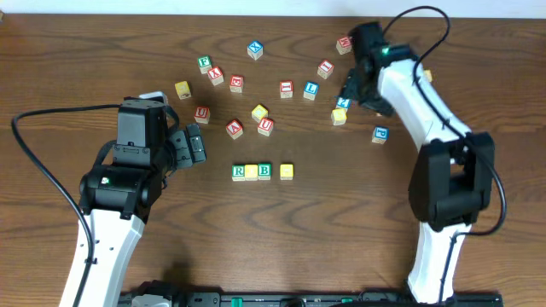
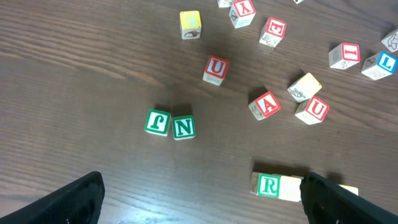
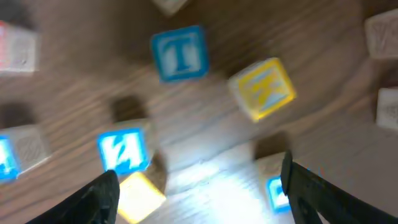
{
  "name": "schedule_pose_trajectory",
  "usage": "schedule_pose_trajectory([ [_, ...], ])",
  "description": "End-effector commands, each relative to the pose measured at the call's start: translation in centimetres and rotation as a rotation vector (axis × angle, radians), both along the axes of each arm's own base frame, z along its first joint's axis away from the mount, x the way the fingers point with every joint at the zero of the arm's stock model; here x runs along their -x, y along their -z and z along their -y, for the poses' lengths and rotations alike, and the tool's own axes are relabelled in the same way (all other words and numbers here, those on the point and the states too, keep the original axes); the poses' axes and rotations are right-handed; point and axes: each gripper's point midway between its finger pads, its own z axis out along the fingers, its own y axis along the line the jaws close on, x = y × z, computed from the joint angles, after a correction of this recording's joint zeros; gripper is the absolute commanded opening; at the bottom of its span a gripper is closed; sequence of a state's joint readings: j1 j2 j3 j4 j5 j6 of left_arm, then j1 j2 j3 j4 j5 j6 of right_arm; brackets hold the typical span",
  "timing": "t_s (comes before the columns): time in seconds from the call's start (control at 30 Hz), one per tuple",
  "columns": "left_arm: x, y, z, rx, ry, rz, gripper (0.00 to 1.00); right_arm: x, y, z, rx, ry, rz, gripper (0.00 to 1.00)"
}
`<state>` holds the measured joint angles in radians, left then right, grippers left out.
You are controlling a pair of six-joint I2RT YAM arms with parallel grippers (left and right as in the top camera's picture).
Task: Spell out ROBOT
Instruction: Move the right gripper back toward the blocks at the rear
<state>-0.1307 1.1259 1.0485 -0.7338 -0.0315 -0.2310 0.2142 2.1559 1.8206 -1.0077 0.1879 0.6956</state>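
Observation:
A row of cubes lies mid-table: green R, a yellow cube, green B, and, after a small gap, a second yellow cube. The R also shows in the left wrist view. The blue T cube lies ahead of my right gripper, which is open and empty above the table. In the overhead view my right gripper hides the T. My left gripper is open and empty, left of the row; the left wrist view shows the R and part of a yellow cube on the table between its fingers.
Green J and N cubes lie ahead of the left gripper. Red-lettered cubes and other loose cubes are scattered across the far half. A yellow K cube and blue cubes lie near the right gripper.

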Motion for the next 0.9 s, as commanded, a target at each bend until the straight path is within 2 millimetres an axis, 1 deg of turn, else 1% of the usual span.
schedule_pose_trajectory([
  [0.0,-0.3,-0.8,-0.2,-0.005,0.000,0.020,0.98,-1.5,-1.5,1.4,-0.009,-0.018,0.004,0.78],
  [0.07,-0.3,-0.8,-0.2,-0.005,0.000,0.020,0.98,-1.2,-2.5,1.8,-0.014,-0.020,-0.012,0.78],
  [0.17,-0.3,-0.8,-0.2,-0.005,0.000,0.020,0.98,-1.0,-3.4,1.7,-0.028,-0.048,-0.027,0.77],
  [0.23,-0.3,-0.8,-0.2,-0.005,0.000,0.020,0.98,-1.0,-3.7,1.4,-0.042,-0.071,-0.028,0.78],
  [0.33,-0.3,-0.8,-0.2,-0.005,0.000,0.020,0.98,-1.4,-3.7,1.6,-0.053,-0.076,-0.017,0.78],
  [0.43,-0.3,-0.8,-0.2,-0.005,0.000,0.020,0.98,-2.6,-2.9,1.5,-0.055,-0.081,0.009,0.73],
  [0.53,-0.3,-0.8,-0.2,-0.005,0.000,0.020,0.98,-3.4,-2.3,1.4,-0.059,-0.074,0.029,0.74],
  [0.67,-0.3,-0.8,-0.2,-0.005,0.000,0.020,0.98,-4.2,0.7,1.2,-0.061,-0.065,0.004,0.73],
  [0.77,-0.3,-0.8,-0.2,-0.005,0.000,0.020,0.98,-4.7,1.8,1.1,-0.058,-0.075,0.005,0.73],
  [0.87,-0.3,-0.8,-0.2,-0.005,0.000,0.020,0.98,-5.2,2.5,1.1,-0.055,-0.075,0.015,0.73],
])
